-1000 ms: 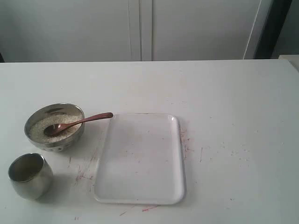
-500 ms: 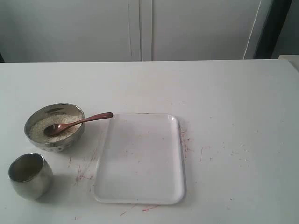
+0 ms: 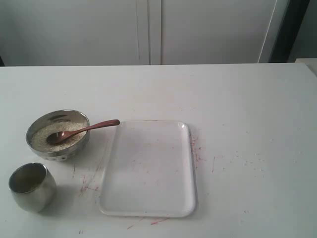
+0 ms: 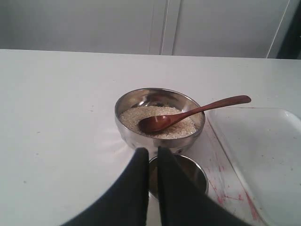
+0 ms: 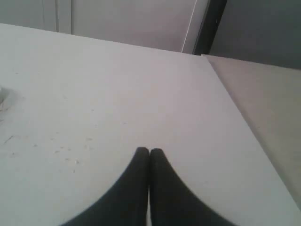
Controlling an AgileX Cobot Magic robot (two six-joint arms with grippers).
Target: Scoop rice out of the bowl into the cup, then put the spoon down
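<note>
The steel bowl stands at the table's left and holds white rice. A brown wooden spoon lies with its head in the rice and its handle propped over the rim toward the tray. The steel cup stands just in front of the bowl. Neither gripper appears in the exterior view. In the left wrist view my left gripper hovers over the cup, short of the bowl and spoon, jaws nearly together and empty. My right gripper is shut on nothing over bare table.
A white rectangular tray lies right of the bowl, touching nothing else. Faint red marks stain the table by the tray's left side. The table's right edge runs beside my right gripper. White cabinet doors stand behind the table.
</note>
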